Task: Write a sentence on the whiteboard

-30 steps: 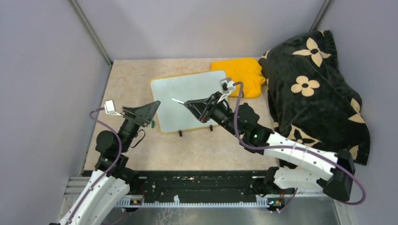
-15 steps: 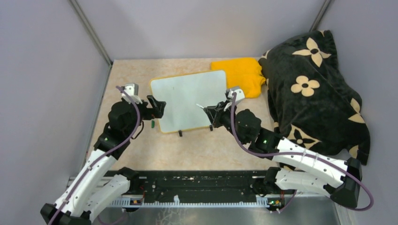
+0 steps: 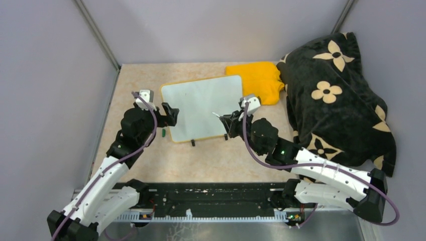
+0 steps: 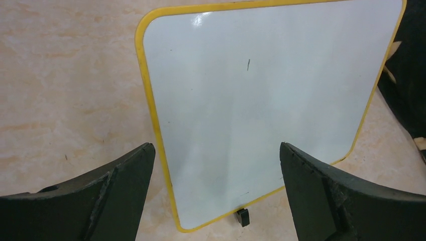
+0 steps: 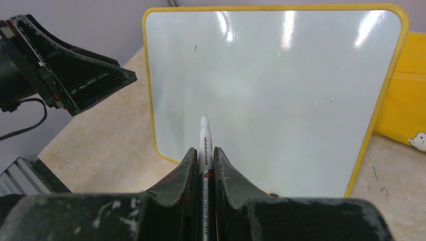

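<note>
Left arm: it has turned and lowered the left gripper over the last second, keeping it beside the board's left edge
Left jaws: wide apart and empty, a little wider than a second ago; in the wrist view they frame the board's left rim, and I cannot tell whether they touch it
Right arm: it has pulled back, so the right gripper (image 5: 204, 153) now hangs over the board's near-right part, no longer over its middle
Right jaws: pressed together on the marker (image 5: 204, 135), which sticks out forward with its tip aimed at the board; I cannot tell whether the tip touches
Board: it stands propped up on the table (image 3: 145, 80), slightly turned and unmoved across the last second, with the cloth (image 3: 258, 78) at its far right corner
Surface: blank apart from one short dark mark (image 4: 248, 64) toward the far left, and no sentence shows
Stray item: a small green piece (image 3: 163, 132), probably the marker's cap, lies just beside the board's left rim
Meaning: the left arm seems to be setting up to steady the board while the right lines up its first stroke, so the writing looks barely begun
Risk: with no hold on the rim, the board may slide under the tip
</note>
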### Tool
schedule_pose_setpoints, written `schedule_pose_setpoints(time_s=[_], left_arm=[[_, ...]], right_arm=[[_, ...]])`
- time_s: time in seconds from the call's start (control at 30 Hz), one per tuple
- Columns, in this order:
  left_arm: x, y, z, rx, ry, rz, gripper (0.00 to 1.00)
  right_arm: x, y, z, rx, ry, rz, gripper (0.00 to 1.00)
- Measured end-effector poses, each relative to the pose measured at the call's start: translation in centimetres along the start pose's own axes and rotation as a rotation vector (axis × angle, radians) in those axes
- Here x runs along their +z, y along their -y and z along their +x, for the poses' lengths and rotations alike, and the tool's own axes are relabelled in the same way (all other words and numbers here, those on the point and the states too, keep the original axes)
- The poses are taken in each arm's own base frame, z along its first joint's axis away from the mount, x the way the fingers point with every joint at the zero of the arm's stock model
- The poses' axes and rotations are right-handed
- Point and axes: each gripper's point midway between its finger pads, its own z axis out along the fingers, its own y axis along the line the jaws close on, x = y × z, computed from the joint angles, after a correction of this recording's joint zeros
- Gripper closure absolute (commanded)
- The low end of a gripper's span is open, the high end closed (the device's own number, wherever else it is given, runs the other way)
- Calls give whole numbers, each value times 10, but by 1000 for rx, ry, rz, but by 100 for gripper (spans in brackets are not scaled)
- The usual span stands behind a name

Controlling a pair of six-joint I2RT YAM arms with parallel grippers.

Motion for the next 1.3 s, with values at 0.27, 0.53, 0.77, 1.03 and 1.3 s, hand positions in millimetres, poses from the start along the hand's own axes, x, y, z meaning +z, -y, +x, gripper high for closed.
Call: schedule_pose_setpoints(time_s=[0.27,0.53,0.77,1.03,1.3], left_arm=[[16,-7,8,-13,-50,60,1],[17,-25,8,-199,-23,124,1],[21,-36,19,-362,-10,197,2],[30,-39,46,-466,-91,295,2],[31,-53,39,-480,-97,300,1]], right_arm=[[0,-2,9,-20,-21,-22,100],[1,-11,16,-35,-45,-74,100],[2,-18,20,-38,-62,-116,100],[0,-25,17,-32,-55,-151,100],[-10,-28,8,-34,-26,-194,100]])
